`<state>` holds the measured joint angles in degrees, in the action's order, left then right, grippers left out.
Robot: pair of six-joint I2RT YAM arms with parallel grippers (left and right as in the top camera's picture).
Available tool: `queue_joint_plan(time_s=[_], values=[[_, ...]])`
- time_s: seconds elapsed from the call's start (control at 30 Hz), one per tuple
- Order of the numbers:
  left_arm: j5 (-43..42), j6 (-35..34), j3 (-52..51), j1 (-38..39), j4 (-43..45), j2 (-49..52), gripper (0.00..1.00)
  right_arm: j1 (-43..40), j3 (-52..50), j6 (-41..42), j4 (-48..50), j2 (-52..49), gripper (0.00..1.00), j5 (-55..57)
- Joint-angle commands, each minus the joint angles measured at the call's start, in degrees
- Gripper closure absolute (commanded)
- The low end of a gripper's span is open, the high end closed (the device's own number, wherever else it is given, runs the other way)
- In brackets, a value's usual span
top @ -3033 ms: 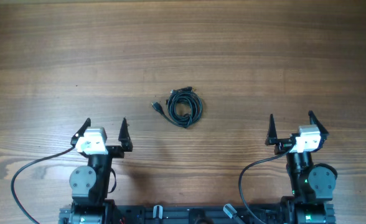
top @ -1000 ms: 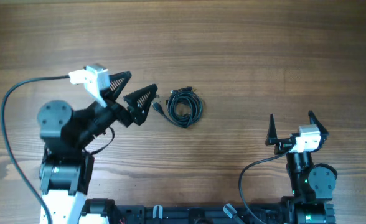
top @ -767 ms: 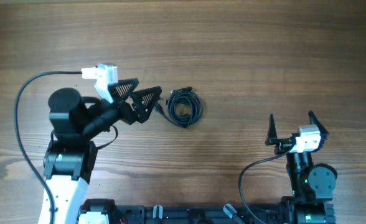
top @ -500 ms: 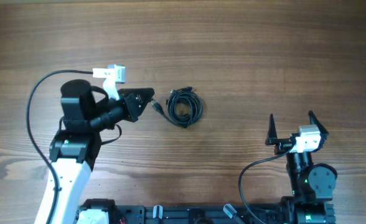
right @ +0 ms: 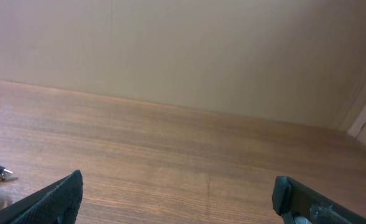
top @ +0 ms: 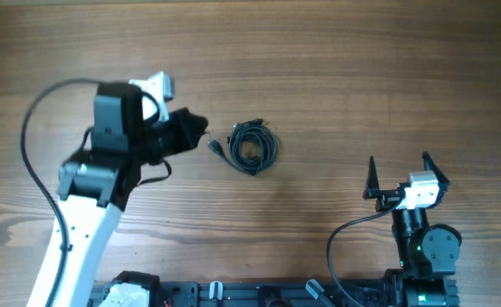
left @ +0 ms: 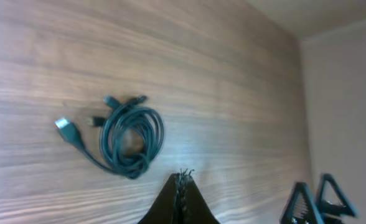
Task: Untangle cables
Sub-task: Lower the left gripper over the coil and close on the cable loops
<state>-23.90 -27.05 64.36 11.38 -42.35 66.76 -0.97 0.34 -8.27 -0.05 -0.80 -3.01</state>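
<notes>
left pincer: swung in, snapped shut empty, tip near stray plug | right pincer: open, parked by near edge | cables: coiled at middle of surface, untouched | untangling not begun

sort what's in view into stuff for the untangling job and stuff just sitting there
For the job:
cables, coiled in one bundle
left end effector, shut, empty, just short of the bundle

Just there:
right end effector, open, far from the cables
wooden table
</notes>
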Motion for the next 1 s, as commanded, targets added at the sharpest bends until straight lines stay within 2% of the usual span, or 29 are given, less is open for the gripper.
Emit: queue_joint_plan(time_s=[0.0, 0.07, 0.1, 0.13, 0.17, 0.23, 0.3, 0.53, 0.7, 0.97], values=[[14.71, 1.36, 7.23, 4.90, -5.09, 5.42, 0.96, -0.17, -0.07, -0.63, 0.13, -0.02, 0.00, -0.94], [16.68, 1.36, 7.45, 7.19, -5.09, 7.69, 0.94, -0.17, -0.07, -0.63, 0.13, -0.02, 0.01, -0.94], [17.09, 1.36, 7.45, 8.00, -5.09, 8.72, 0.87, -0.17, -0.07, -0.61, 0.13, -0.02, 0.00, -0.94], [17.20, 1.36, 7.45, 9.29, -5.11, 10.43, 0.75, -0.17, -0.07, -0.63, 0.13, -0.02, 0.00, -0.92], [17.22, 1.36, 7.45, 10.19, -5.09, 11.82, 0.54, -0.17, -0.07, -0.63, 0.13, -0.02, 0.00, -0.94], [18.43, 1.33, 7.45, 11.43, -5.05, 14.43, 0.24, -0.17, -0.07, -0.66, 0.13, -0.02, 0.00, -0.94], [21.38, 1.33, 7.45, 12.24, -4.57, 16.92, 0.01, -0.17, -0.07, -0.61, 0.13, -0.02, 0.00, -0.92], [23.56, 1.33, 6.91, 12.52, -1.29, 25.05, 0.00, -0.17, -0.07, -0.63, 0.13, -0.02, 0.00, -0.94], [23.58, 1.33, 6.91, 12.52, 0.07, 30.69, 0.04, -0.17, -0.07, -0.63, 0.13, -0.02, 0.00, -0.94], [23.56, 1.31, 6.91, 12.52, 0.52, 33.48, 0.00, -0.17, -0.07, -0.63, 0.13, -0.02, 0.00, -0.94]])
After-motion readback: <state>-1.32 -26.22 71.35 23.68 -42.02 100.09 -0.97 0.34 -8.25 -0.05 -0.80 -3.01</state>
